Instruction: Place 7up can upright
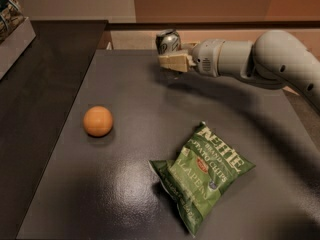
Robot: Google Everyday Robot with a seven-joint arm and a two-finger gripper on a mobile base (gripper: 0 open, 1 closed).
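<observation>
A shiny metal can (168, 41), silvery-green, is held by the gripper (171, 60) above the table's far edge. The gripper looks like matt tan plastic, and the arm (260, 59) behind it like smooth pale-grey plastic. The table (125, 184) is dark and smooth, with a soft sheen. The chip bag (202, 174) is crinkled, glossy green film. The ball (98, 120) is smooth, matt orange.

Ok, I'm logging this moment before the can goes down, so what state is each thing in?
7up can: gripped, near upright, at the far edge of the table.
gripper: fingers shut on the can, over the far edge.
orange ball: resting loose on the table, left side.
chip bag: lying flat, crumpled, front right.
</observation>
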